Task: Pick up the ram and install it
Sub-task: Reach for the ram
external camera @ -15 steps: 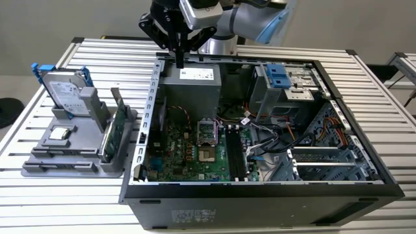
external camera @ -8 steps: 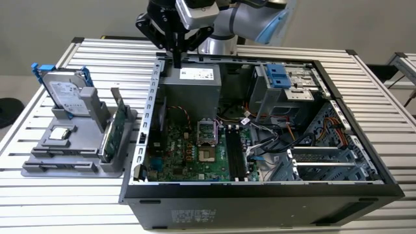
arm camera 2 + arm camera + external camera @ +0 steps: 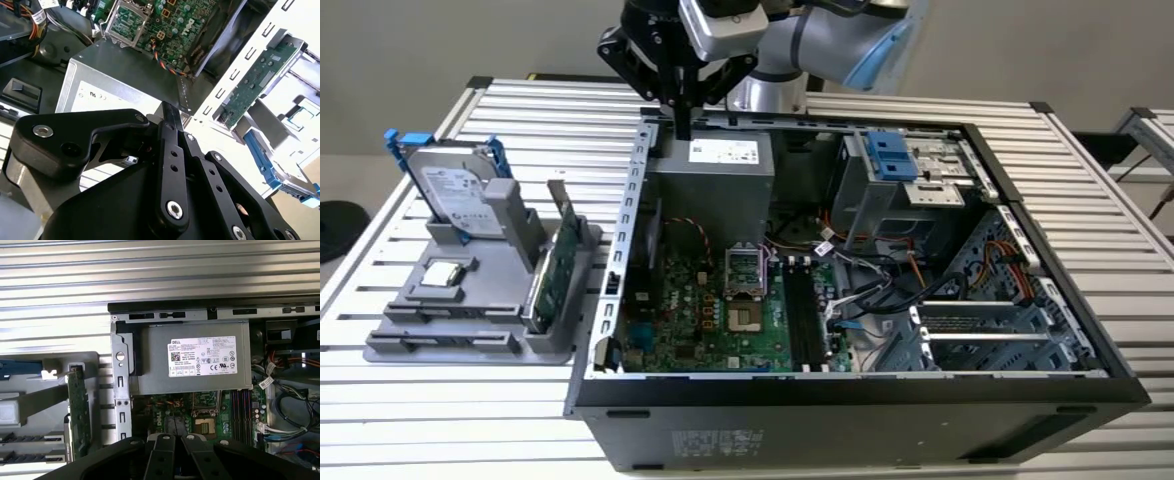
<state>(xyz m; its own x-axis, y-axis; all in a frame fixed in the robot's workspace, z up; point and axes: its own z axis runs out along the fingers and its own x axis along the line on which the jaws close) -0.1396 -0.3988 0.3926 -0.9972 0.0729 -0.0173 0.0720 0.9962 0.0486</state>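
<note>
We see the end effector [image 3: 682,130], fingers pressed together and empty, poised over the power supply [image 3: 707,180] of an open computer case [image 3: 854,405]. An expansion card stands on edge in a grey rack [image 3: 467,340] on the bench [image 3: 1107,190] beside the case.

A ribbed metal table [image 3: 440,410] carries an open computer case [image 3: 854,420] beside a grey parts stand [image 3: 440,340].

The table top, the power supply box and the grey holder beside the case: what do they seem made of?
Table top: likely aluminium, bare silver with long ribbed slats. Power supply box: probably sheet steel, flat grey panels with a white label. Grey holder: seems plastic, matte and uniformly grey, in blocky shapes.
</note>
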